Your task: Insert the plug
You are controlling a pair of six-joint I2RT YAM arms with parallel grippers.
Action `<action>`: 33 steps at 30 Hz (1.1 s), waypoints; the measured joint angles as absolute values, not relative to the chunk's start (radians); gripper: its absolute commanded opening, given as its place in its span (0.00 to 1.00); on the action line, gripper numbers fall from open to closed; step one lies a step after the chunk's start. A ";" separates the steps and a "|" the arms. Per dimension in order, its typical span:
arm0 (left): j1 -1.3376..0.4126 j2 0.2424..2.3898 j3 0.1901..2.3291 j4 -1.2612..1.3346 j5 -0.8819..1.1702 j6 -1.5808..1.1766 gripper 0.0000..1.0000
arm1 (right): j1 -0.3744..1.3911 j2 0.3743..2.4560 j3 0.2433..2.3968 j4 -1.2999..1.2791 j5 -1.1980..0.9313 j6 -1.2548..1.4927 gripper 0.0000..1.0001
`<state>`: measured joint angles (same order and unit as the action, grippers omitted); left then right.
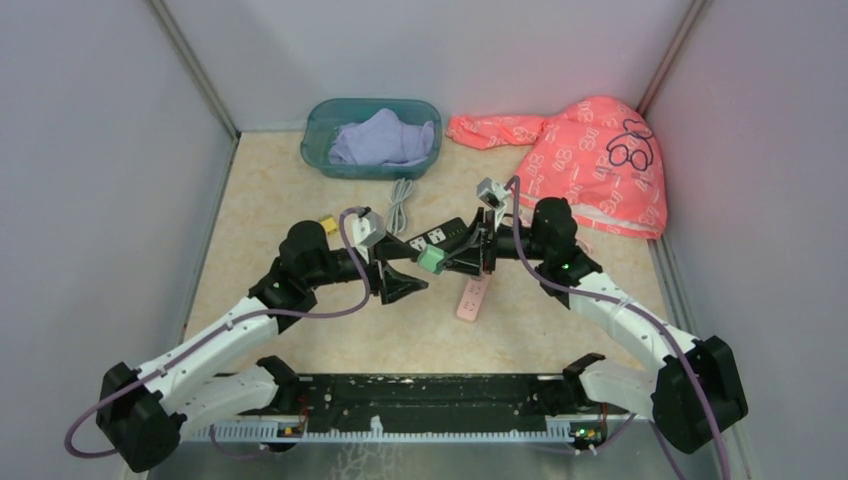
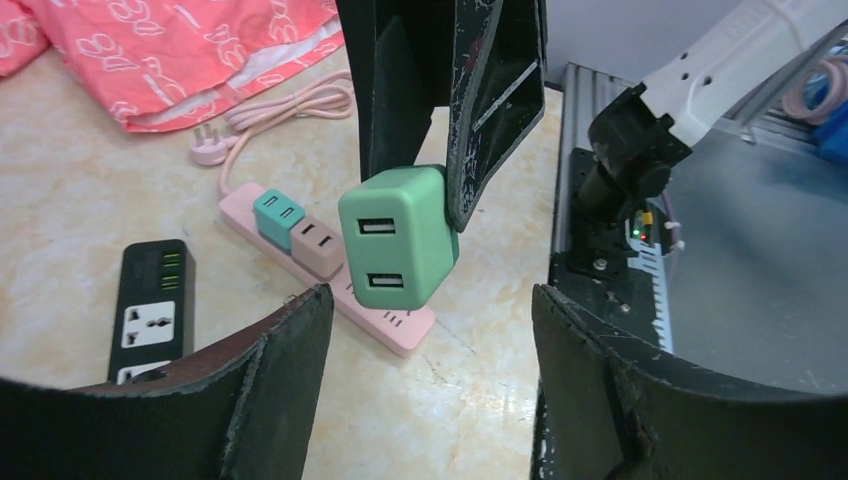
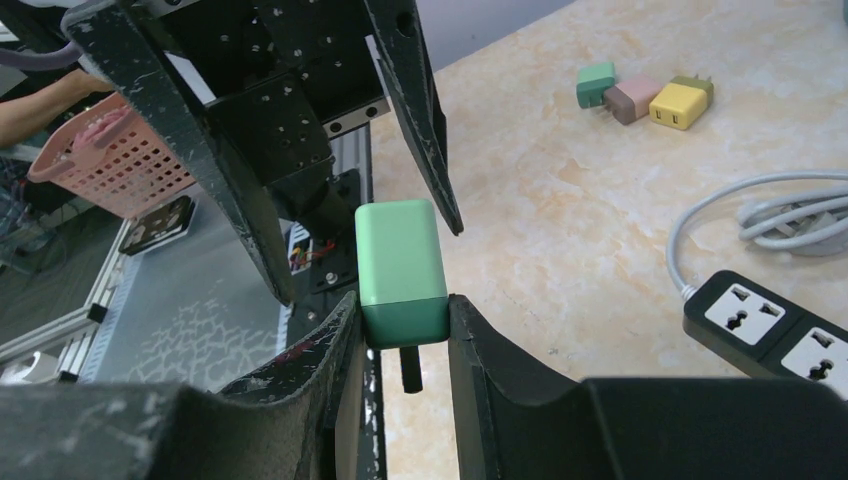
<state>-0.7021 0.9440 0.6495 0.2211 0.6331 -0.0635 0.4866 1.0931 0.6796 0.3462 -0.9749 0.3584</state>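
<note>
A green USB charger plug is clamped between the fingers of my right gripper, with one black prong showing below it. It hangs in the air above the table. My left gripper is open and empty, facing the green plug's two-port face. In the right wrist view its fingers stand on either side of the plug's far end. A pink power strip lies on the table below, with a teal plug and a pink plug seated in it.
A black power strip with a white cable lies behind the grippers. Teal, pink and yellow plugs lie loose on the table. A teal basin with purple cloth and a pink garment are at the back.
</note>
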 measured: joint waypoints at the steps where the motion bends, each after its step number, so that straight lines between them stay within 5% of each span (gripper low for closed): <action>1: -0.700 0.953 0.656 0.221 0.648 -0.074 0.76 | 0.487 1.093 0.679 0.354 -0.982 0.360 0.00; 10: -0.667 1.032 0.706 0.247 0.760 -0.166 0.69 | 0.487 1.093 0.661 0.399 -1.026 0.364 0.00; 23: -0.665 1.110 0.753 0.242 0.796 -0.218 0.43 | 0.488 1.094 0.661 0.427 -1.053 0.369 0.00; 29: -0.665 1.119 0.773 0.224 0.813 -0.241 0.17 | 0.495 1.098 0.661 0.427 -1.053 0.359 0.01; 33: -0.665 1.121 0.776 0.204 0.815 -0.243 0.00 | 0.498 1.101 0.661 0.411 -1.048 0.357 0.16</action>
